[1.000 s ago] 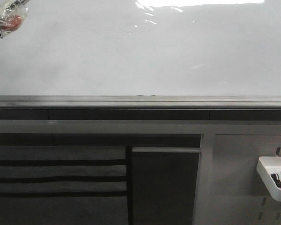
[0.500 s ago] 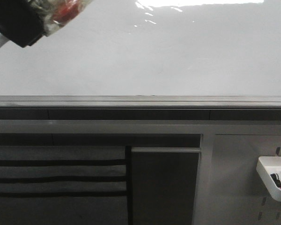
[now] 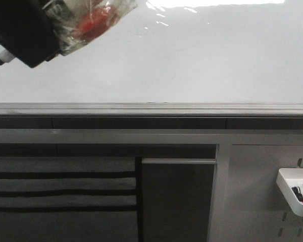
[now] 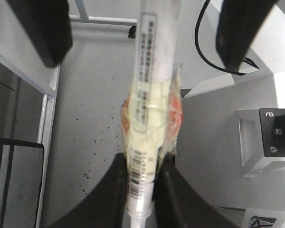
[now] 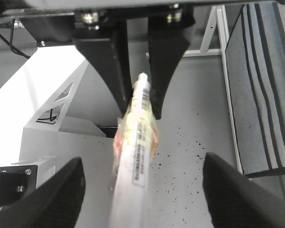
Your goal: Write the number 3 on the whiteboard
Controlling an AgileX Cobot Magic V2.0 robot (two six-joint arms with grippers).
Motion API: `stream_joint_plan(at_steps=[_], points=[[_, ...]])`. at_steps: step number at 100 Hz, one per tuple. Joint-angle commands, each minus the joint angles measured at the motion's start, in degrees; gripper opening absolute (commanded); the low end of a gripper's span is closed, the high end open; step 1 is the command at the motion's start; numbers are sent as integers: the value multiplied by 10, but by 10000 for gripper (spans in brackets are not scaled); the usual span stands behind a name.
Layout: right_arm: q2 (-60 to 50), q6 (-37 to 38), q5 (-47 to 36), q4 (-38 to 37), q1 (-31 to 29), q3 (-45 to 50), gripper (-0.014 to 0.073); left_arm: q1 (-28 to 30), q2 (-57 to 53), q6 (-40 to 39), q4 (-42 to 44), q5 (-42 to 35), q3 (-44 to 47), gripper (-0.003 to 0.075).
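1. My left gripper [image 4: 142, 166], at the upper left in front of the whiteboard [image 3: 192, 65], is clamped on a white marker [image 4: 149, 95] wrapped in clear tape; its dark tip pokes out leftward.
2. My right gripper [image 5: 137, 185] stands wide open, one finger on either side of the marker's barrel, apart from it.
3. The glossy whiteboard fills the upper half, above its grey rail [image 3: 192, 108].
4. A white tray [image 3: 289, 194] holding markers hangs on the pegboard at lower right.

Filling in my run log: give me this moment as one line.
stage: before writing | left pincer: shut on marker | right pincer: open | whiteboard: no 3 visible
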Motion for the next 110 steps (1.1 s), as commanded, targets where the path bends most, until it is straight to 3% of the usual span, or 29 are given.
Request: stream_joint_plan(at_steps=[1, 26, 49, 79, 110], points=[[-10, -9, -27, 21, 1, -17, 465, -4, -15, 1, -23, -11, -19, -18], [-8, -8, -21, 40, 1, -17, 463, -4, -15, 1, -23, -11, -19, -18], [1, -8, -6, 42, 4, -17, 331, -4, -15, 1, -23, -11, -19, -18], [5, -8, -4, 46, 5, -17, 309, -4, -15, 1, -23, -11, -19, -18], [5, -8, 2, 47, 5, -17, 52, -4, -15, 1, -23, -12, -19, -18]])
